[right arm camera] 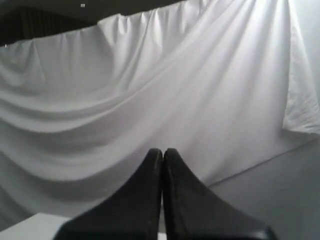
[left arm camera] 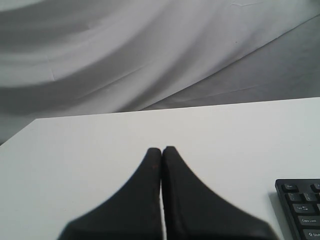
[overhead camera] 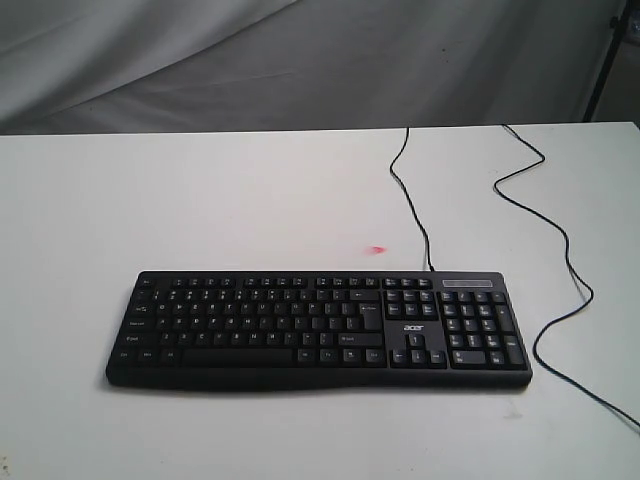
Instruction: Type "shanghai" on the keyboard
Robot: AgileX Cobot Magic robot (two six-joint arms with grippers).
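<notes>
On the near middle of a white desk [overhead camera: 200, 200]: a wide black keyboard [overhead camera: 318, 330], lying flat, long axis running left to right, number pad at the right end, space bar along the near edge. From its far edge, a thin black cable [overhead camera: 412, 200] trailing away; a second black cord [overhead camera: 560, 250] snaking down the right side. Just beyond the keyboard, a small pink spot [overhead camera: 377, 249]. Behind, draped white cloth [overhead camera: 300, 60]. Left fingers [left arm camera: 145, 185] clenched together, empty, near the keyboard's left end. Right fingers [right arm camera: 145, 185] likewise clenched, against the cloth.
</notes>
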